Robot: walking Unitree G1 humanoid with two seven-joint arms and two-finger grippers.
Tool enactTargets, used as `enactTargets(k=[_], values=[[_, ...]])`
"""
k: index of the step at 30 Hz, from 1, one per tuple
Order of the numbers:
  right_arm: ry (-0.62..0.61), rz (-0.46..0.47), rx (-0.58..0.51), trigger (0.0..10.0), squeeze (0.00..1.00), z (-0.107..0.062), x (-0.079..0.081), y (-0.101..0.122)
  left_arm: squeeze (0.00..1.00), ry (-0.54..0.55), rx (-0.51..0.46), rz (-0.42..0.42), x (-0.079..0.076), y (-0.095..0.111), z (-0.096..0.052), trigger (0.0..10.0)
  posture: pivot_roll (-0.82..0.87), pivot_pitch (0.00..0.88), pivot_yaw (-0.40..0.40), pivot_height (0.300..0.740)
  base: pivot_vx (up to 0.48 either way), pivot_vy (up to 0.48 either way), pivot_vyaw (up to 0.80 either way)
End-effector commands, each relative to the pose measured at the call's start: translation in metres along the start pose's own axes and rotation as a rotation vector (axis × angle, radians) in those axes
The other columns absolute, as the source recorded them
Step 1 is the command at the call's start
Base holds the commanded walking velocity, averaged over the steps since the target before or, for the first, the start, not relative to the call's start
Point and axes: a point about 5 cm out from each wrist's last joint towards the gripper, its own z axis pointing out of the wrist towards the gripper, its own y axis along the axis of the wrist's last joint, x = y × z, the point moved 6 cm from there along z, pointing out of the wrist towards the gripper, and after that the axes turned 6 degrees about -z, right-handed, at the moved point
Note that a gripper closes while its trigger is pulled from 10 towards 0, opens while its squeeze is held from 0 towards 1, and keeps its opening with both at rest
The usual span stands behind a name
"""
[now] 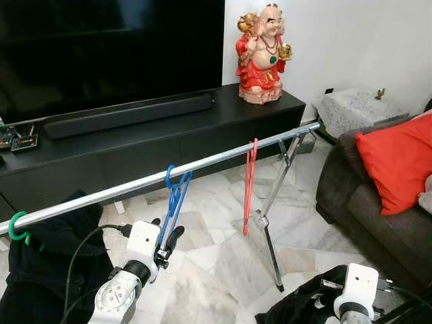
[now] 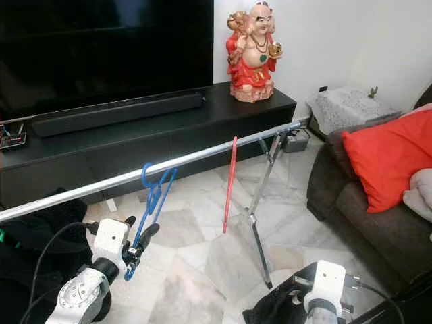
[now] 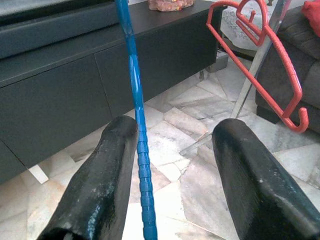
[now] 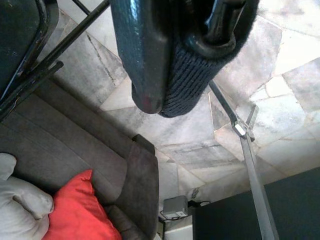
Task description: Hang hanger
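Hanging looks all but done from the left eye view: the blue hanger [image 1: 174, 202] has its hook over the silver rail [image 1: 202, 165], between a green hook [image 1: 17, 228] near the rail's left end and a red hanger [image 1: 249, 185] further right. The left gripper [image 1: 167, 237] reaches up from below, forearm angled toward the rail, fingers either side of the hanger's lower part. The right gripper [image 1: 324, 297] sits low over dark clothing [image 1: 300, 307].

Right eye view, same story: blue hook seated on the rail, lower end down at the left gripper's fingers, television cabinet [image 2: 169, 128] behind.

Left wrist view settles it: the two black fingers [image 3: 97, 190] stand spread, the blue bar running down between them, close against one finger and well clear of the other. No pinch, so I judge the hanger bears on the rail alone. Next move, by my reckoning: draw the arm back and down without snagging that bar.

Right wrist view: fingers pressed onto a fold of dark knitted fabric [image 4: 192, 75], marble floor [image 4: 280, 110] and sofa [image 4: 100, 165] beyond.
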Motion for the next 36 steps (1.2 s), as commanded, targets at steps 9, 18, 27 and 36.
enactTargets(k=[9,18,27,36], values=[[0.000,-0.001,-0.003,10.0,0.00,0.002,0.001,0.003,0.00,0.002,0.008,-0.010,0.002,0.000,-0.001,10.0,0.15,0.021,-0.018,0.740,0.303,0.000,0.00],[-0.001,0.001,-0.001,10.0,0.00,0.002,0.000,0.003,0.00,0.004,-0.003,-0.015,0.003,0.002,-0.002,10.0,0.15,0.027,-0.018,0.740,0.162,0.000,0.00],[-0.003,0.001,0.001,10.0,0.00,0.001,0.000,0.001,0.00,-0.001,0.019,0.011,0.009,0.002,-0.005,10.0,0.15,0.039,-0.009,0.740,0.000,0.000,0.00],[-0.004,0.007,0.006,10.0,0.00,-0.001,0.003,-0.001,0.00,0.010,0.096,0.080,0.017,0.001,0.001,10.0,0.15,0.041,0.007,0.740,0.000,0.000,0.00]])
